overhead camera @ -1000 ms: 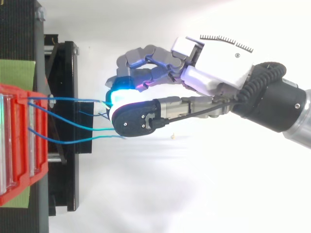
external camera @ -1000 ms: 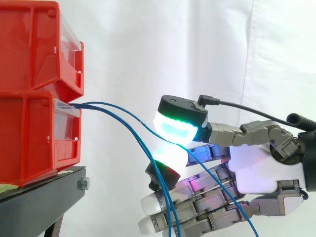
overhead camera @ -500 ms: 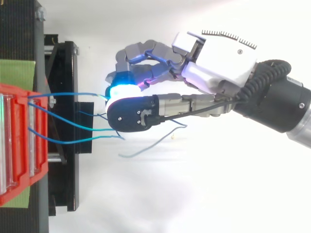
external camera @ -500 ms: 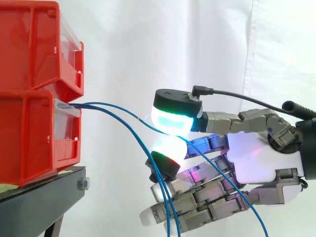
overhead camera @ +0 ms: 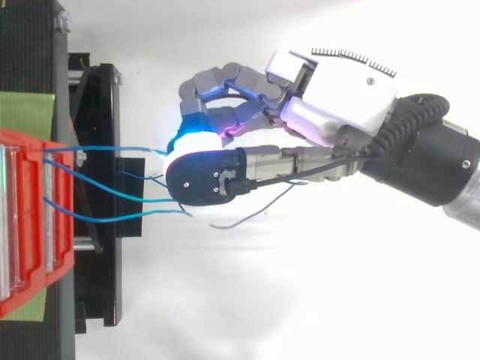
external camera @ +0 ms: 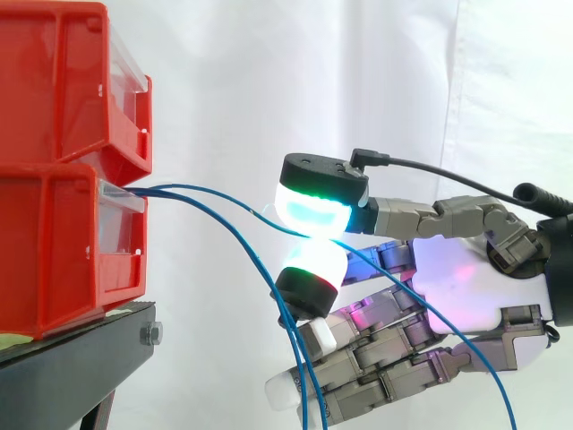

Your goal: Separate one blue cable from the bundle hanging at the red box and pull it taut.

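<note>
The hand (external camera: 466,300) pinches one blue cable (external camera: 235,201) between its pads (external camera: 313,211).

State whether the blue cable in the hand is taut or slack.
Slack: the blue cable bows from the red bin to the hand, whose fingertips pinch it.

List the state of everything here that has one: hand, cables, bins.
hand, shut on the pinched blue cable between two glowing pads.
pinched blue cable, runs from the lower bin to the pads, slightly bowed, not quite taut.
other blue cables, slack, not pinched, drooping downward.
red bins, stacked two high on the black stand.
</note>
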`<state>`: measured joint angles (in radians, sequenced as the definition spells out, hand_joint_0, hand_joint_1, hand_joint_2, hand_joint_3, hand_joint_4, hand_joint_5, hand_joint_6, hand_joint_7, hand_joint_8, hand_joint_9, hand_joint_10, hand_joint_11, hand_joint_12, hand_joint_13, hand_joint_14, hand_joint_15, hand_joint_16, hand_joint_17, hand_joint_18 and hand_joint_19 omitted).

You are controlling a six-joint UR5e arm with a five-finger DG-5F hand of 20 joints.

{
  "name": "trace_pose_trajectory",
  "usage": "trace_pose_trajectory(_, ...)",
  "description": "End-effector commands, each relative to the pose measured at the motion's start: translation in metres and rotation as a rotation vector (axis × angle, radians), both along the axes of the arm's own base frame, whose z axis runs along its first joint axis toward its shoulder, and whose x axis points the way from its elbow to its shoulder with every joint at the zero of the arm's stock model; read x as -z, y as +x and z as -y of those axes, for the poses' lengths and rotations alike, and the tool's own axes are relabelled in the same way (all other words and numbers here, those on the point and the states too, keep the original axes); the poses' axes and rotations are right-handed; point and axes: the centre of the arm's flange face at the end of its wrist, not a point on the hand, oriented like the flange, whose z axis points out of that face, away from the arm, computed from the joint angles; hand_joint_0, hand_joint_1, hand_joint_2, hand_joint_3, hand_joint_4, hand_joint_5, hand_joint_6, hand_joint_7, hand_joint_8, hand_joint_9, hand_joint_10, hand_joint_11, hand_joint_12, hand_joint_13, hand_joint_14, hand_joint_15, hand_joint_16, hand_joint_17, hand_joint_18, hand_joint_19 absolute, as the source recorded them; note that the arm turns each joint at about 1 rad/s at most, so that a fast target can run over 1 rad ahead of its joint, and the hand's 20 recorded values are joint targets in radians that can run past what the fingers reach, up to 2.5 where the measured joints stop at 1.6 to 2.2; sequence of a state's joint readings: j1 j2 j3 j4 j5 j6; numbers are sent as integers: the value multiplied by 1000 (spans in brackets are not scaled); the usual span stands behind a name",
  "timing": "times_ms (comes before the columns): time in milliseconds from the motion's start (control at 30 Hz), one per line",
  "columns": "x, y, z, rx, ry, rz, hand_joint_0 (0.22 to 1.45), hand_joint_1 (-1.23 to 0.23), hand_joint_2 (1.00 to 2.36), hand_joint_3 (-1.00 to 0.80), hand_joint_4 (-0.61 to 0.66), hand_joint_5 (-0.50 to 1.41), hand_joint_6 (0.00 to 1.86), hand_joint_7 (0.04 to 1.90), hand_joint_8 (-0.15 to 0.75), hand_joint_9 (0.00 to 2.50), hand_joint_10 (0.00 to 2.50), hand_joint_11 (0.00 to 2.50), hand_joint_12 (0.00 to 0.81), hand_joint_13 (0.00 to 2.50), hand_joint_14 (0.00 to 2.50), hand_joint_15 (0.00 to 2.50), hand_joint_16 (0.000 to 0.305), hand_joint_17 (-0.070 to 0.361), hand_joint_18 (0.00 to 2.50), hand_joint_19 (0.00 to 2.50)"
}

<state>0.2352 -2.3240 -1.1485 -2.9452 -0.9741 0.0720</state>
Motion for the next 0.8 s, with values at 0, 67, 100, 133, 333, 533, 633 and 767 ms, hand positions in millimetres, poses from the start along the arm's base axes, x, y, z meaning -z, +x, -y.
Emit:
trace_pose_trajectory(0, 0, 0, 0, 0, 0, 0, 643, -681, 1021, -199, 63, -220, 910, 1291, 287, 1059, 8, 1439, 313, 815, 23, 707, 25, 55, 409, 91)
trace_pose_trajectory(67, 0, 0, 0, -2, 2, 2, 645, -683, 1021, -203, 63, -220, 909, 1291, 282, 1068, 7, 1461, 321, 842, 26, 771, 24, 55, 422, 95)
trace_pose_trajectory(100, 0, 0, 0, -4, 4, 0, 648, -686, 1021, -196, 70, -219, 907, 1316, 284, 1083, 5, 1502, 323, 867, 24, 823, 24, 55, 434, 104)
trace_pose_trajectory(133, 0, 0, -1, -5, 6, -1, 650, -687, 1022, -193, 68, -218, 906, 1331, 281, 1095, 3, 1528, 324, 888, 28, 876, 24, 55, 448, 118)
trace_pose_trajectory(333, 1, -1, 0, -3, 9, -4, 666, -693, 1022, -193, 65, -217, 910, 1347, 271, 1076, 270, 1592, 309, 1036, 22, 1266, 28, 62, 555, 300)
trace_pose_trajectory(533, 1, -1, 1, -1, 9, -4, 673, -696, 1022, -196, 62, -217, 912, 1338, 266, 1048, 460, 1565, 302, 1108, 8, 1582, 32, 73, 644, 477)
trace_pose_trajectory(633, 1, -1, 1, -1, 9, -4, 674, -696, 1022, -194, 65, -217, 912, 1336, 272, 1042, 483, 1550, 299, 1121, 3, 1684, 35, 78, 690, 556)
trace_pose_trajectory(767, 2, -1, 1, -3, 9, -6, 675, -696, 1022, -197, 67, -217, 912, 1342, 271, 1028, 519, 1524, 293, 1110, 89, 1712, 36, 82, 719, 612)
